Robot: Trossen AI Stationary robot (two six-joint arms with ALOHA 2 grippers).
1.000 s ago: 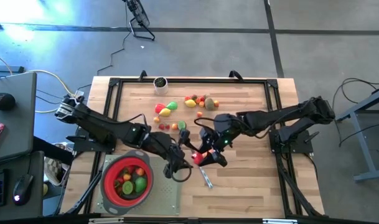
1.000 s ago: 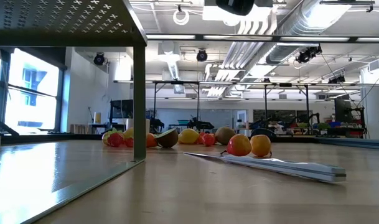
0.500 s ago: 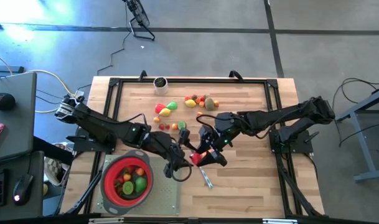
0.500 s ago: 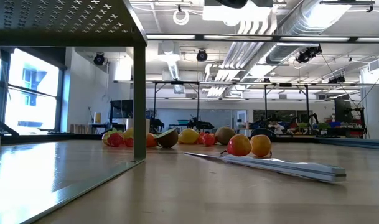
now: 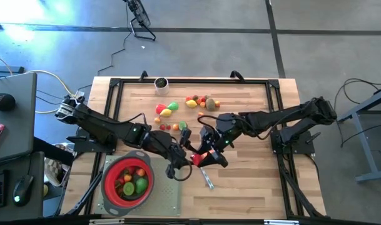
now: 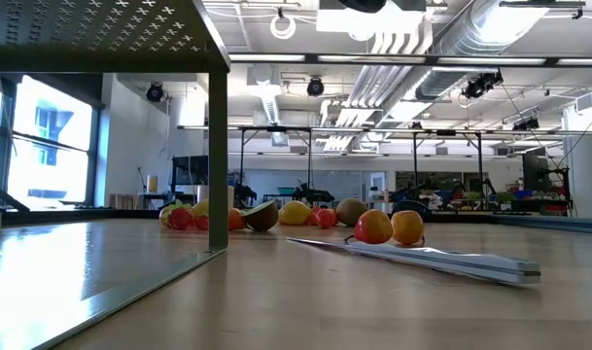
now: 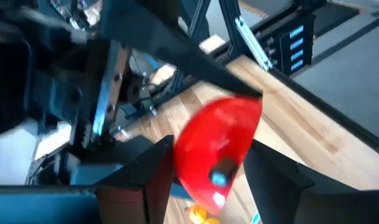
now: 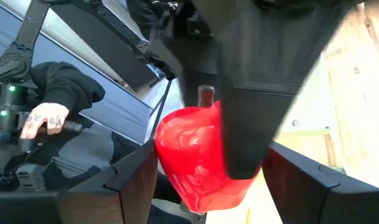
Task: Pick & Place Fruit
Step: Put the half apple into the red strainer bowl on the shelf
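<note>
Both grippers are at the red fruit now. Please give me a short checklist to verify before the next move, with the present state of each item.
1. Red fruit between right gripper fingers: ok.
2. Left gripper around the same fruit: ok.
3. Left grip firm enough to take over: cannot tell.
4. Red strainer has room for it: ok.
5. Knife clear of both grippers: ok.

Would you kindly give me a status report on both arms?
Right gripper holds red apple, mid-table. Left gripper at same apple. Knife lies close by.
</note>
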